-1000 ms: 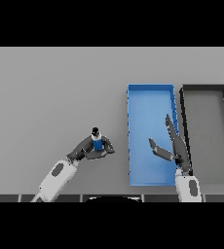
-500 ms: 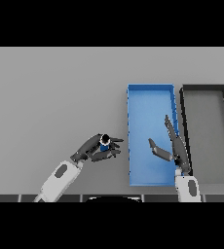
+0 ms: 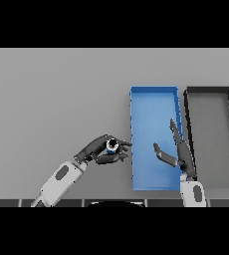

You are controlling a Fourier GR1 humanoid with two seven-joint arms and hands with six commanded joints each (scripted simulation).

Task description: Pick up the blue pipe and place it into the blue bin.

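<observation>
My left hand reaches in from the lower left and is shut on the blue pipe, whose round open end faces up toward me; only that end and a sliver of blue show between thumb and fingers. The hand sits just left of the blue bin, close to its left wall near the front. Over the bin's right front part my right hand stands upright, fingers straight and thumb spread, holding nothing.
A black bin stands right beside the blue bin, a narrow gap between them. The grey table stretches wide to the left and back.
My left hand has carried the pipe rightward toward the blue bin and tipped it so its open end faces up. The right hand has barely moved.
</observation>
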